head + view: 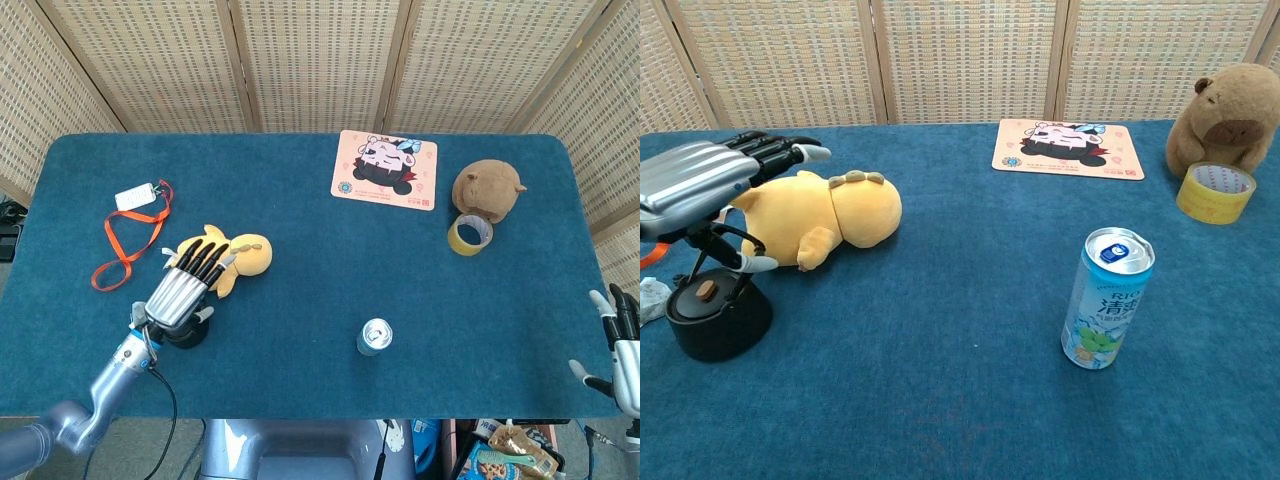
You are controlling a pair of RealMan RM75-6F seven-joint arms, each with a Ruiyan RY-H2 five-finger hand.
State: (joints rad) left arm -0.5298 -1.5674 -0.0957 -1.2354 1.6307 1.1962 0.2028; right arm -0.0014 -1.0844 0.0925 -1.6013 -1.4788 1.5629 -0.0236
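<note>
- chest view, left edge: we see the left hand (702,185) hovering fingers spread over a black pot (715,317), thumb hooked through its handle, beside the yellow plush (825,217).
- head view only, lower right corner: right hand (622,345), fingers spread, empty.

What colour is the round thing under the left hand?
Black, with a small brown knob on top; the pot below the left hand shows best in the chest view.

The head view looks steeply down on the whole table (300,330); the chest view faces low across it.
</note>
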